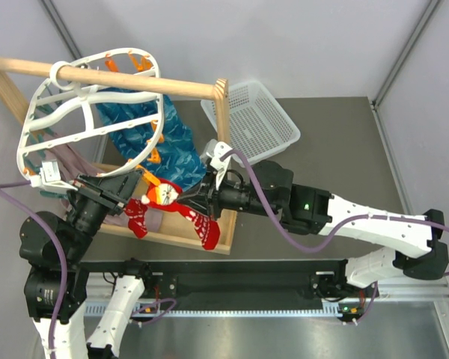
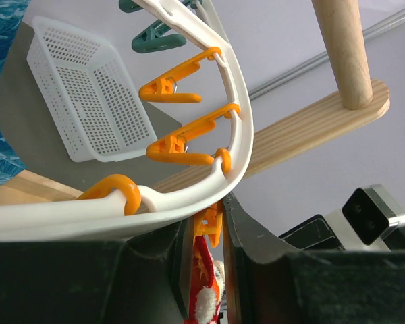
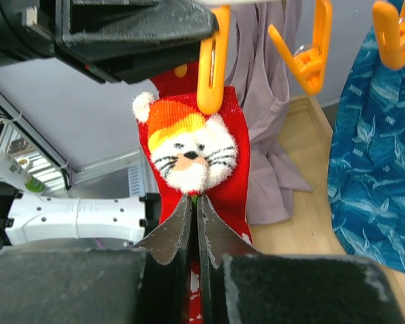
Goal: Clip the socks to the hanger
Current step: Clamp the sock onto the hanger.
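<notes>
Clipping looks half done: near the table's left edge, the right gripper [image 3: 194, 210] pinches the red cat-face sock [image 3: 189, 145], its cuff at an orange clip [image 3: 211, 61] on the white hanger [image 2: 239, 135]. The left gripper [image 2: 208, 224] squeezes that clip. A second red sock [image 1: 138, 218] dangles beside it, and it is unclear whether that one is clipped.

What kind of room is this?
Probably a robot lab set up for laundry practice: robot arms on a table, a hanger on a wooden rail, and a basket.
</notes>
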